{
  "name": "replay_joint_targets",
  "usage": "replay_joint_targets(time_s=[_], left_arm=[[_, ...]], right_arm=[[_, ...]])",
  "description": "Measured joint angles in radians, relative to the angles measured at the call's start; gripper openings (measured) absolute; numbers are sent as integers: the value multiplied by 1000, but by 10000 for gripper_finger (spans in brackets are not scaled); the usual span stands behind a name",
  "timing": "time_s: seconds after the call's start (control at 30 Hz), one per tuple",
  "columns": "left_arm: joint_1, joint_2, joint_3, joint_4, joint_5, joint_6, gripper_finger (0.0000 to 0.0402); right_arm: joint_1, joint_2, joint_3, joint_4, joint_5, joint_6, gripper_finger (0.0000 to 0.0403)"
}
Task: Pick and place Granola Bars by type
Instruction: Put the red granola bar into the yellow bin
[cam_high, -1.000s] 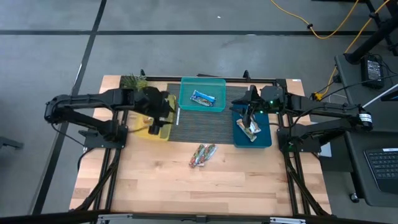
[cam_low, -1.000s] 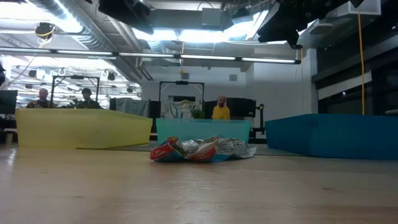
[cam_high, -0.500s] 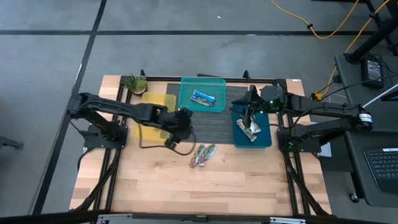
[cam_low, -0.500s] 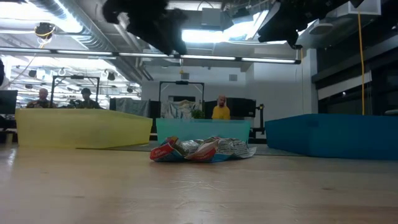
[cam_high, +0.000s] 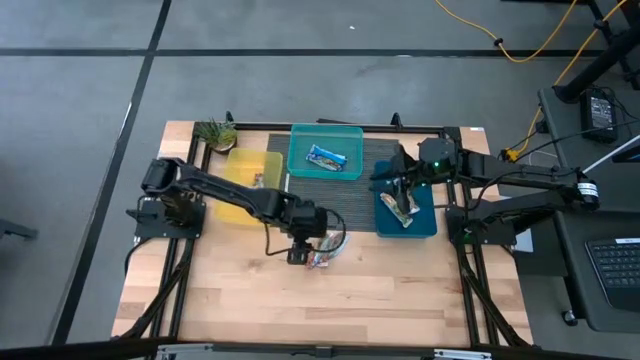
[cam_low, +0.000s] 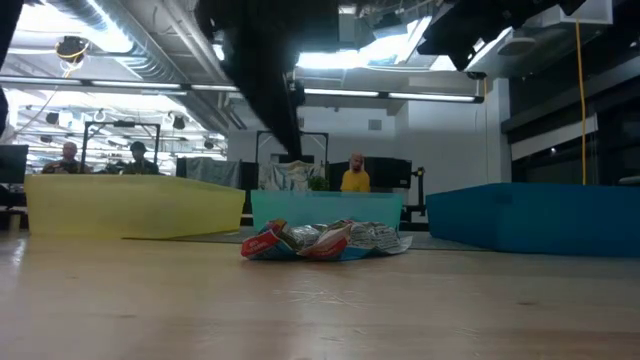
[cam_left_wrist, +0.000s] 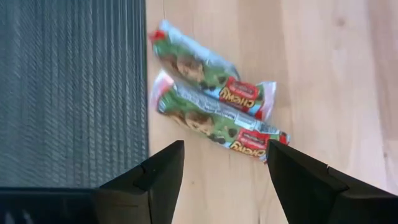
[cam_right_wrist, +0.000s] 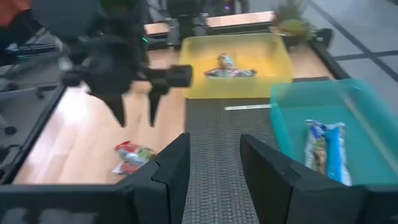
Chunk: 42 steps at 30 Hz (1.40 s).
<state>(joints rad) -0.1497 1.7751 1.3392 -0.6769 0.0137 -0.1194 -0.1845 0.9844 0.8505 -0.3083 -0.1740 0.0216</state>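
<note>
My left gripper (cam_high: 303, 250) hangs with fingers spread and empty over the two Granola Bars (cam_left_wrist: 214, 109) lying side by side on bare wood just beside the dark mat (cam_high: 318, 201) — these two are left to sort. Already binned, as I judge: two in the yellow bin (cam_high: 241, 187), two in the teal bin (cam_high: 296, 150), at least one in the blue bin (cam_high: 426, 222). My right gripper (cam_high: 397, 187) waits parted above the blue bin.

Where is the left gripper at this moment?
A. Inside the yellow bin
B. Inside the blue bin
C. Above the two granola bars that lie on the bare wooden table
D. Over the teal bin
C. In the high view the left gripper hangs over the two granola bars on the wood, and the left wrist view shows them just ahead of its open fingers, clear of every bin.
</note>
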Motion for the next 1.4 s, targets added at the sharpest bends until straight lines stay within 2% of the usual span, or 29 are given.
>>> replay_joint_targets(time_s=[0.33, 0.6, 0.8, 1.03, 1.2, 1.4], left_arm=[[-35, 143, -1, 9, 16, -149, 219], [-72, 193, -1, 134, 26, -246, 219], [-101, 245, 2, 191, -14, -296, 219], [-113, 267, 4, 201, -72, -464, 212], [-119, 267, 11, 202, -103, -547, 164], [-133, 270, 38, 195, -88, -608, 53]], right_arm=[[0, 0, 0, -3, -13, 1, 143], [0, 0, 0, -2, -12, -7, 143], [1, 0, 0, 1, -12, 1, 143], [8, 0, 0, 4, -29, -6, 143], [8, 0, 0, 3, -88, -5, 143], [8, 0, 0, 3, -171, -19, 143]])
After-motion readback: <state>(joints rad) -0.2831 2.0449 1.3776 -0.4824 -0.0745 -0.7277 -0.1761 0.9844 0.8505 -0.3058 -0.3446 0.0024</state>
